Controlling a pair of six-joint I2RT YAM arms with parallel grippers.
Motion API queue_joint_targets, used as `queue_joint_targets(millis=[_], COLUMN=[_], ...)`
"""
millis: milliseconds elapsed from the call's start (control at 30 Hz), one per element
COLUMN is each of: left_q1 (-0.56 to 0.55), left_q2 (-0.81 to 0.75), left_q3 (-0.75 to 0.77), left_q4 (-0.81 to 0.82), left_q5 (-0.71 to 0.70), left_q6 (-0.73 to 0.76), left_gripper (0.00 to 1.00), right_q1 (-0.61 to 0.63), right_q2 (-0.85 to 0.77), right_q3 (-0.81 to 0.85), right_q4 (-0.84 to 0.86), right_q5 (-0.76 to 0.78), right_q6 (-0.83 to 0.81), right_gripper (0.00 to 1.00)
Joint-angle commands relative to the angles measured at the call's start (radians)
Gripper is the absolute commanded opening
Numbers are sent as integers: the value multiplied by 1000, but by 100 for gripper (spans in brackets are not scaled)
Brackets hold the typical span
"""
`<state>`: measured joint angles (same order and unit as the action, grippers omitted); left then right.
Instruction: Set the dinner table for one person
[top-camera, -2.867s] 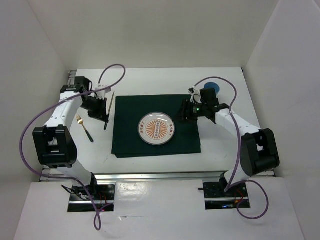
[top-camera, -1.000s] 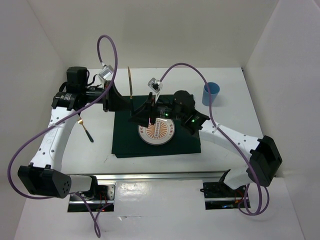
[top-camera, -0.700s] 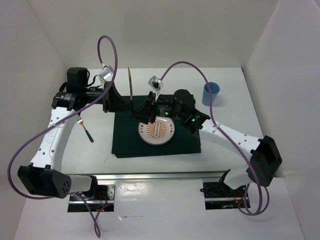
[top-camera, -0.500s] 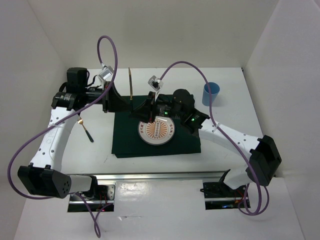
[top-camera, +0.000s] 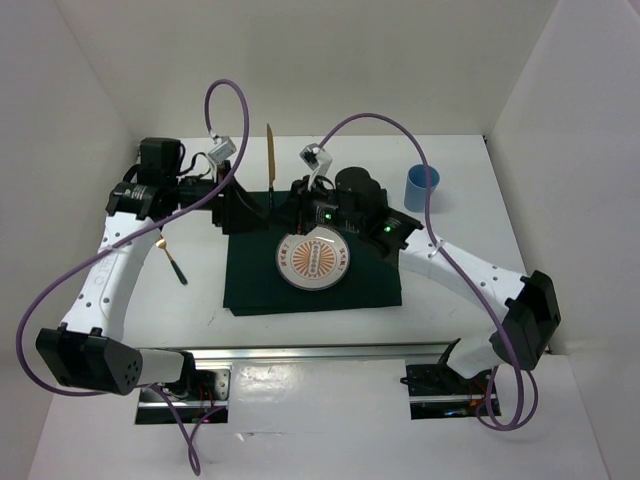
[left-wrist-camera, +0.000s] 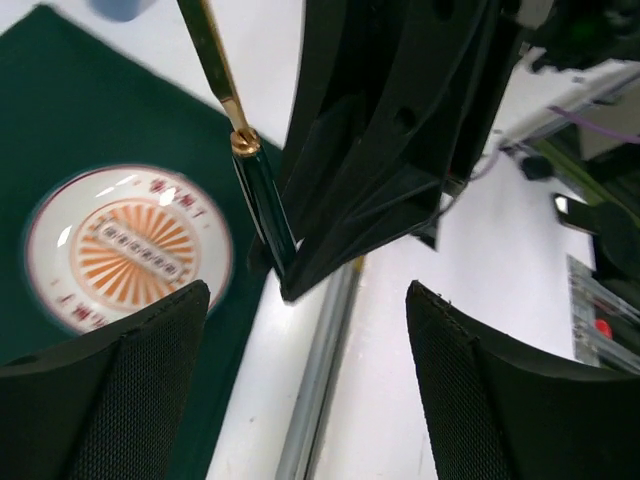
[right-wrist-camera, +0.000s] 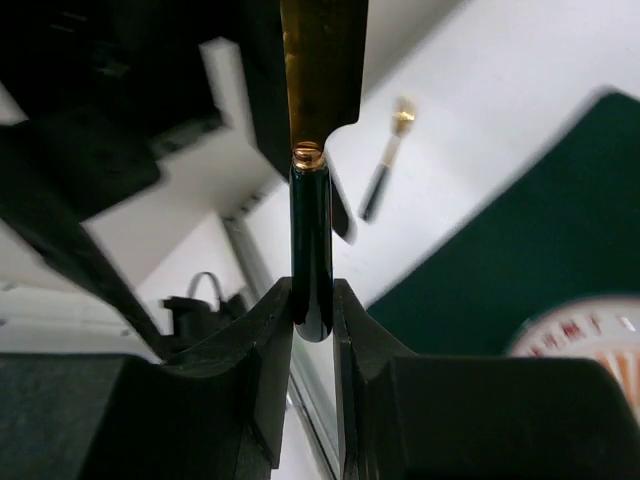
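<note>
handover looks underway above the far edge of the plate (top-camera: 313, 258) — right gripper (right-wrist-camera: 312, 300) clamped on the upright knife (right-wrist-camera: 312, 250), left gripper (left-wrist-camera: 308, 295) spread wide beside it; next, lay the knife on the dinner table (top-camera: 200, 310) beside the plate.

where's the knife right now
The knife is off the table, its dark handle pinched in the right end effector. In the top view it is over the far edge of the green cloth, beyond the plate.
</note>
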<state>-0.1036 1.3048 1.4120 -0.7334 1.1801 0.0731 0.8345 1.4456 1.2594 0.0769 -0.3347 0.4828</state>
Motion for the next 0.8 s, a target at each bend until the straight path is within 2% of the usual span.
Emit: queue_joint_targets(millis=[0,100,133,200,233,333,433,767], left_q1=[-2,-2,10,10,10,10,41,209], left_q2=[-18,-44,-53,-67,-67,-67,-58,46], left_q3=[59,68,59,30,16,-47,-90,-272], left_q4=[9,9,20,20,20,20,-3,38], left_q5=[-161,-307,-435,-602,-773,-1033,-1137,-1241], left_q6=[-5,-44,-56,-78,-78,-58,-46,-24], left_gripper=[86,86,86,86,86,86,86,86], right_q1=[5,5,-9,-59,-84,-190,-268,-382], right_q2=[-7,-16,-16,-16,-16,36,93,133], right_q3=[57,80,80,80,80,48,14,-184], right_q4=[-251,-449,-503,-654,-701,-834,-884,-793], right_q5=[216,304,328,355,355,344,332,215], right_q6=[17,28,43,77,77,77,37,-13], right_gripper=[0,0,0,0,0,0,0,0])
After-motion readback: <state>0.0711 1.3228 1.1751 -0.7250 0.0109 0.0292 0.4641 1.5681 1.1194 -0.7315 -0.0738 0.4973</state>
